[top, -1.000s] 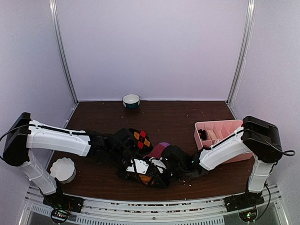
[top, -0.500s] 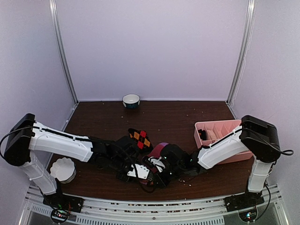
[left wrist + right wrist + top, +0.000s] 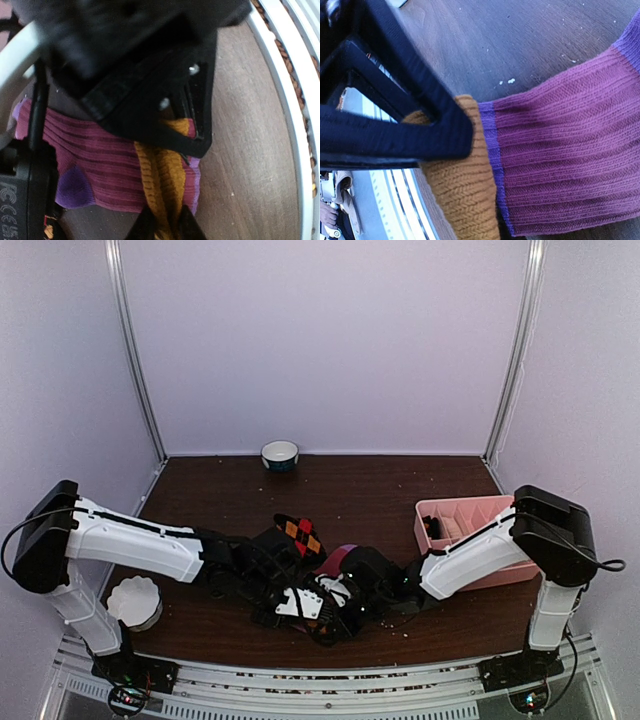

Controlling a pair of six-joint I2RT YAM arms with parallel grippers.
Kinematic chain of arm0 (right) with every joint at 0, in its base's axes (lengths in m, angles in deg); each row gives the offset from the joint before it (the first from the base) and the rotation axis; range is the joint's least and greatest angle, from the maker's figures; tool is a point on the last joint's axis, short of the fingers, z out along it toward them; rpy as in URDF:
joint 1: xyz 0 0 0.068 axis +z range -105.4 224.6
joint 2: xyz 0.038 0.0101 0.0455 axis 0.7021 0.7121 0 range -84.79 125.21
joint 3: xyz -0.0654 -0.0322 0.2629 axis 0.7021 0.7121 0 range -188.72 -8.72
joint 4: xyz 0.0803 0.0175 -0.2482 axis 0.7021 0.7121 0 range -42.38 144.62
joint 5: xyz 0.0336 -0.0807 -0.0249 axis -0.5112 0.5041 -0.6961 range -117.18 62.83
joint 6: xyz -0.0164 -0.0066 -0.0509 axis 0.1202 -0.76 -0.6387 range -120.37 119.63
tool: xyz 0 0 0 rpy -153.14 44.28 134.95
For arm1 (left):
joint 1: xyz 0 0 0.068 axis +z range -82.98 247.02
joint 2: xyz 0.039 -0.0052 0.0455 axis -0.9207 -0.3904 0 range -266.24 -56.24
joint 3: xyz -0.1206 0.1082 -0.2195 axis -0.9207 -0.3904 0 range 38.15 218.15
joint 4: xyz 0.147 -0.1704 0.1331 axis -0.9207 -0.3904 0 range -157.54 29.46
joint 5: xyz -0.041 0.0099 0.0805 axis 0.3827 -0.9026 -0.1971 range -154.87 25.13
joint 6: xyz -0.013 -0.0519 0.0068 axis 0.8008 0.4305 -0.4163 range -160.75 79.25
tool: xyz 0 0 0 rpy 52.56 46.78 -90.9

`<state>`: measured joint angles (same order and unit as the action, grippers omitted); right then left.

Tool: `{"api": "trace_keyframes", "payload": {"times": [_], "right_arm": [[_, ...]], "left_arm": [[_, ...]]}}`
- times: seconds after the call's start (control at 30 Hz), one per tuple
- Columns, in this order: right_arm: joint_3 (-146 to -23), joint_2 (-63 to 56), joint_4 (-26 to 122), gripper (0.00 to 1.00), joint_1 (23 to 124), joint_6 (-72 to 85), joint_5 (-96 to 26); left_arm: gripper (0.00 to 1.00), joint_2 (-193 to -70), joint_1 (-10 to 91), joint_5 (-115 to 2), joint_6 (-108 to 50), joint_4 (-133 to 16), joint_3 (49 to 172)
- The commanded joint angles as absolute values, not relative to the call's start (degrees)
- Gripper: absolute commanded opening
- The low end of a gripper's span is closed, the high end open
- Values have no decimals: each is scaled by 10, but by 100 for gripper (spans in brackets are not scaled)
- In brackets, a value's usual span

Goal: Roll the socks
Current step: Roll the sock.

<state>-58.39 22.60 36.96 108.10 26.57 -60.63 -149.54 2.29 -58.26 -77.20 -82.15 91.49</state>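
Note:
The purple-magenta striped sock [image 3: 95, 160] lies on the brown table near the front edge, a separate orange knit piece bunched into a ridge by its violet cuff. My left gripper [image 3: 165, 226] is shut on that orange piece, both tips pressing the ridge. My right gripper [image 3: 338, 606] meets it from the other side; its black triangular finger [image 3: 150, 117] lies over the same piece. In the right wrist view the purple sock [image 3: 570, 150] and the orange piece [image 3: 465, 195] fill the frame, with the left gripper's finger [image 3: 395, 130] across them. The black argyle sock [image 3: 300, 532] lies just behind both grippers.
A pink compartment box [image 3: 468, 512] stands at the right beside the right arm. A white fluted dish [image 3: 134, 601] sits at the near left and a small blue-and-white bowl [image 3: 280, 454] at the back wall. The white front rail [image 3: 290, 100] runs close to the sock.
My left gripper has closed onto the orange piece and moved slightly down. The right gripper stays shut in place. The argyle sock is more exposed.

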Motion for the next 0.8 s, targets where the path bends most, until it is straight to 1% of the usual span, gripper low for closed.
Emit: {"api": "trace_keyframes", "payload": {"times": [0.0, 0.07, 0.27, 0.37, 0.43, 0.47, 0.63, 0.7, 0.77], "right_arm": [[-586, 243, 416, 0, 1080, 262, -591], [-583, 238, 419, 4, 1081, 259, -586], [-547, 190, 407, 32, 1077, 260, -570], [-520, 145, 410, 37, 1058, 259, -561], [-506, 114, 410, 46, 1043, 257, -561], [-500, 102, 412, 49, 1034, 254, -563], [-521, 77, 446, 49, 988, 234, -573], [-539, 82, 445, 45, 972, 235, -562], [-565, 101, 435, 36, 954, 249, -543]], "left_arm": [[7, -1494, 22, -571, -759, -831, 926], [0, -1498, 24, -573, -759, -836, 929], [0, -1502, 44, -520, -769, -885, 938], [0, -1498, 44, -512, -782, -902, 932], [0, -1497, 44, -504, -789, -913, 932], [0, -1498, 44, -498, -790, -919, 932], [0, -1507, 44, -475, -790, -932, 942], [0, -1516, 44, -467, -791, -939, 948], [0, -1526, 44, -461, -793, -942, 952]]}}
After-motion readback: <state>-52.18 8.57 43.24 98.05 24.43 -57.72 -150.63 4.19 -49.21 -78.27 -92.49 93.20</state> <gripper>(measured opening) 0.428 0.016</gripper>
